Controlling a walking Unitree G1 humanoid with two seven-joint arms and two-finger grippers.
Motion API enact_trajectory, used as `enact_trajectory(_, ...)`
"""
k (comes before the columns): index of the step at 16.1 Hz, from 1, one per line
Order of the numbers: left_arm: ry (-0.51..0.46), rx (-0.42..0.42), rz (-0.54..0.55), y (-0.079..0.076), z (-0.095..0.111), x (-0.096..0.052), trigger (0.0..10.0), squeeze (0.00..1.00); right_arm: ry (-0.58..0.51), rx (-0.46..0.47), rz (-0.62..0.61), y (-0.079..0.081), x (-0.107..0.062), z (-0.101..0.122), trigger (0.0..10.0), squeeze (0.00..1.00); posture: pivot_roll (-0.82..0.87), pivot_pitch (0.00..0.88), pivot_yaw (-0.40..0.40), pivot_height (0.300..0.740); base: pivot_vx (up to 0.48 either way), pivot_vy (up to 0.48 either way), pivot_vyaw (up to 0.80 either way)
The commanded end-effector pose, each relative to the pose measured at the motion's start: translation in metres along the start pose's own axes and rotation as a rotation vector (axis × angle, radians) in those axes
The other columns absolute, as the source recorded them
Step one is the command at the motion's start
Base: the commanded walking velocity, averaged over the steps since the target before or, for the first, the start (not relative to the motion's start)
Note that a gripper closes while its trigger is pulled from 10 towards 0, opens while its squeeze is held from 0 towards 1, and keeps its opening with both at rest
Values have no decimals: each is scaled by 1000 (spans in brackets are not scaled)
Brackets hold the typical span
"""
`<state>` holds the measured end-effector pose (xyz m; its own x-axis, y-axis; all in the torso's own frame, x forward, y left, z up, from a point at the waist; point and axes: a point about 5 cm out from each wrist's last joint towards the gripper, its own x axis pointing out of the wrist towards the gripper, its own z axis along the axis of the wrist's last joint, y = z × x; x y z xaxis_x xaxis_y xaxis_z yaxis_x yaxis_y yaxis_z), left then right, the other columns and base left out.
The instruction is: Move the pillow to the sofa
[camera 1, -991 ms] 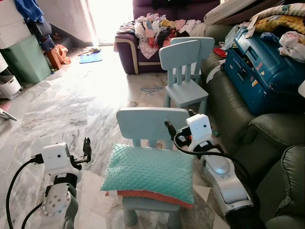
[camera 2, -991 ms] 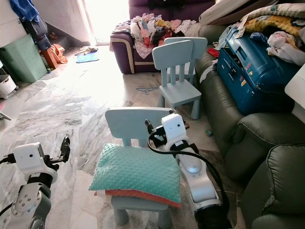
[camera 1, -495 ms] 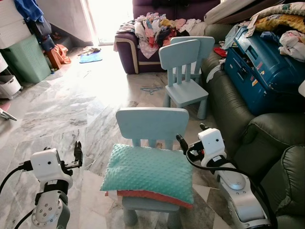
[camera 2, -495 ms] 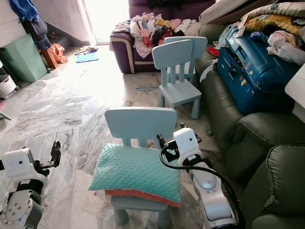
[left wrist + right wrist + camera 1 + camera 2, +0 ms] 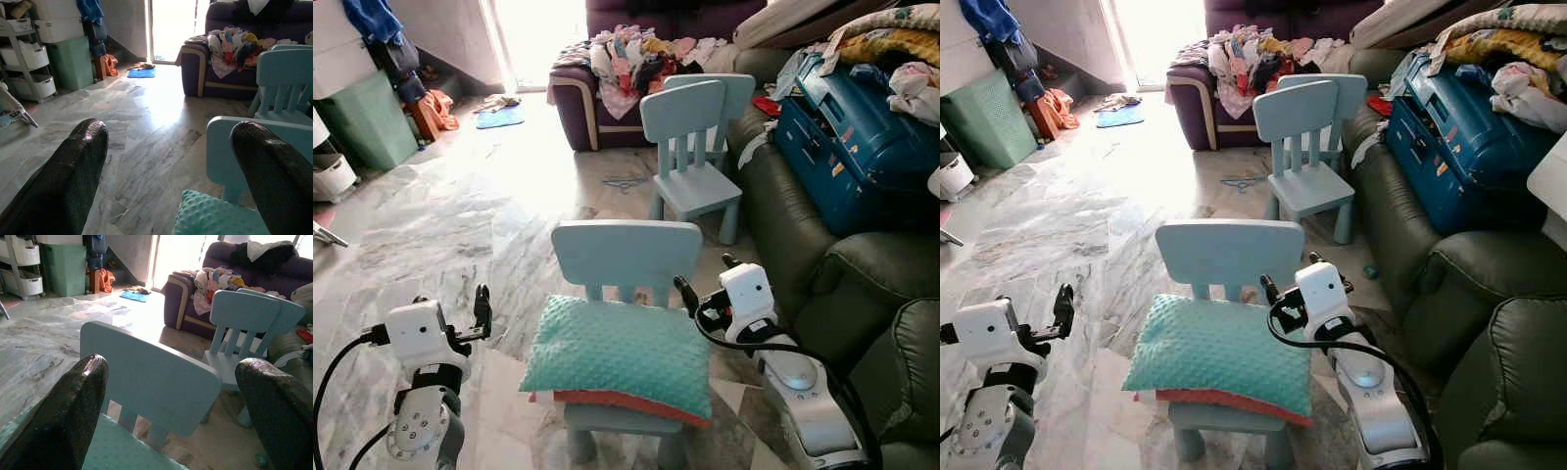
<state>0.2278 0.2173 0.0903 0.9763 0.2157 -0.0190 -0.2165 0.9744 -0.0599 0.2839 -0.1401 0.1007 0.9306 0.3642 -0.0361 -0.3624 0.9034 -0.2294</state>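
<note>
A teal bumpy pillow (image 5: 617, 352) lies on the seat of a small light-blue chair (image 5: 626, 250), on top of a red-orange cushion (image 5: 626, 401). My left gripper (image 5: 455, 299) hovers open over the floor to the left of the pillow, apart from it; its fingers (image 5: 73, 171) frame open floor. At the pillow's right end, beside the chair back, my right gripper (image 5: 702, 271) is open and empty. The dark green sofa (image 5: 803, 255) runs along the right.
A blue suitcase (image 5: 847, 147) and bedding sit on the green sofa. Two more light-blue chairs (image 5: 690, 147) stand ahead beside it. A purple sofa (image 5: 582, 103) heaped with clothes is at the back. Marble floor (image 5: 460, 215) lies open to the left, with a green bin (image 5: 362, 122).
Over the last second my right gripper sank a little at the pillow's right end. My left gripper dipped outward, then came up a little toward the chair.
</note>
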Motion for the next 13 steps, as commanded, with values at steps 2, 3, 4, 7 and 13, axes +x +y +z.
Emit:
enact_trajectory(2,6,11,7,3,-1,-1,10000,0,-29,4,3,2,2,8,10000,0,-160,9,78,740,0,0,0)
enact_trajectory(3,5,12,2,2,-1,-1,10000,0,-29,5,4,2,2,8,10000,0,-160,9,78,740,0,0,0)
enact_trajectory(4,4,12,-3,1,-1,-1,10000,0,-28,5,6,3,2,8,10000,0,-158,9,77,740,0,0,0)
enact_trajectory(7,9,8,1,1,-3,-2,10000,0,-32,13,15,5,4,8,10000,0,-157,9,78,740,0,0,0)
enact_trajectory(13,32,13,0,1,-7,-10,10000,0,-22,45,52,12,0,7,10000,0,-142,45,72,740,0,0,0)
